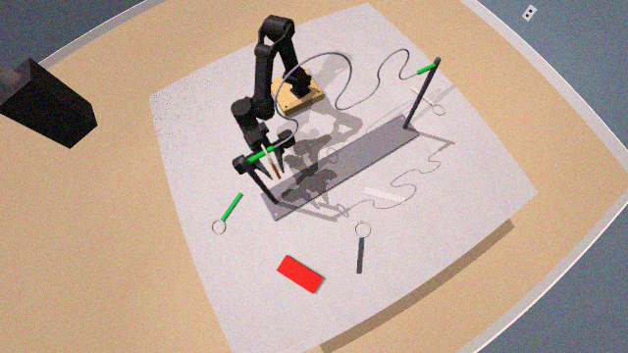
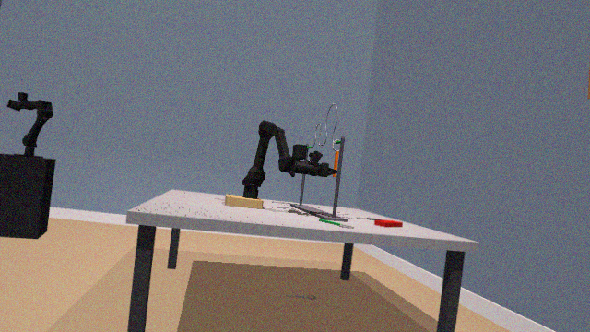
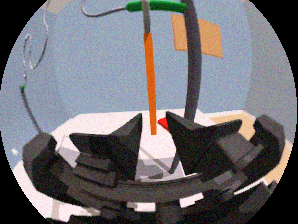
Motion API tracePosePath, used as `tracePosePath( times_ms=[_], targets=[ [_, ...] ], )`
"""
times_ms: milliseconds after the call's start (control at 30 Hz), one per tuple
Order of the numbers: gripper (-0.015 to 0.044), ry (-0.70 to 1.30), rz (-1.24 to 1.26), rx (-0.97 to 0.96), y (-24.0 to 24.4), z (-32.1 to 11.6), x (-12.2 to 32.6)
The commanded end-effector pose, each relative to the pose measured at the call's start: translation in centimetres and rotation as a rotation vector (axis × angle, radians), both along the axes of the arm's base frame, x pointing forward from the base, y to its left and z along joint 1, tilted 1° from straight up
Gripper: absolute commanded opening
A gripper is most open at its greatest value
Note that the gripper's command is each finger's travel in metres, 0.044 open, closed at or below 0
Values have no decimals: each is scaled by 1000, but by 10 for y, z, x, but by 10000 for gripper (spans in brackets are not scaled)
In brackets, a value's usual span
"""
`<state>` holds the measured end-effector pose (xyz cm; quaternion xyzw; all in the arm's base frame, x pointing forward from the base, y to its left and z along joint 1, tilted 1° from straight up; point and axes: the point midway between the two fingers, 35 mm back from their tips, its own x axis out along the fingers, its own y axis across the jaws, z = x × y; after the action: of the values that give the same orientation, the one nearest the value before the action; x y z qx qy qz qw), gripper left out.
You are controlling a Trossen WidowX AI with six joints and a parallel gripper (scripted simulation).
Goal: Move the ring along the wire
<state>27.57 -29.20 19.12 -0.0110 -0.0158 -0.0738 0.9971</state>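
Looks like a robotics lab we're in here: a black robot arm [image 1: 263,78] [image 2: 262,157] stands on a pale table [image 1: 196,147] [image 2: 277,230], right by a bent wire [image 1: 351,74] strung between two posts [image 1: 262,184] [image 1: 421,95]. And over there, a second arm [image 2: 37,122] tops a black pedestal [image 1: 54,105] [image 2: 23,198], with plain blue-grey walls [image 1: 579,44] [image 2: 184,92] and tan flooring [image 1: 98,221] [image 2: 83,267] all round, a socket [image 1: 529,13] on one wall.

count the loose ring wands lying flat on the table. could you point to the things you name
3: one with a green handle [image 1: 232,207] [image 2: 329,222], one with a dark handle [image 1: 360,256], and a pale one [image 1: 423,94] behind the far post [image 1: 421,98]. Others could be hidden behind the arm.
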Motion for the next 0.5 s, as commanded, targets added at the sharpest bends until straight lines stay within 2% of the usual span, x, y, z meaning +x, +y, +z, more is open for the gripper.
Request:
tracePosePath(
  times_ms=[0, 467],
  targets=[
    [160, 3, 0, 1, -1, -2, 7],
    [160, 2, 0, 1, -3, -1, 30]
  ],
)
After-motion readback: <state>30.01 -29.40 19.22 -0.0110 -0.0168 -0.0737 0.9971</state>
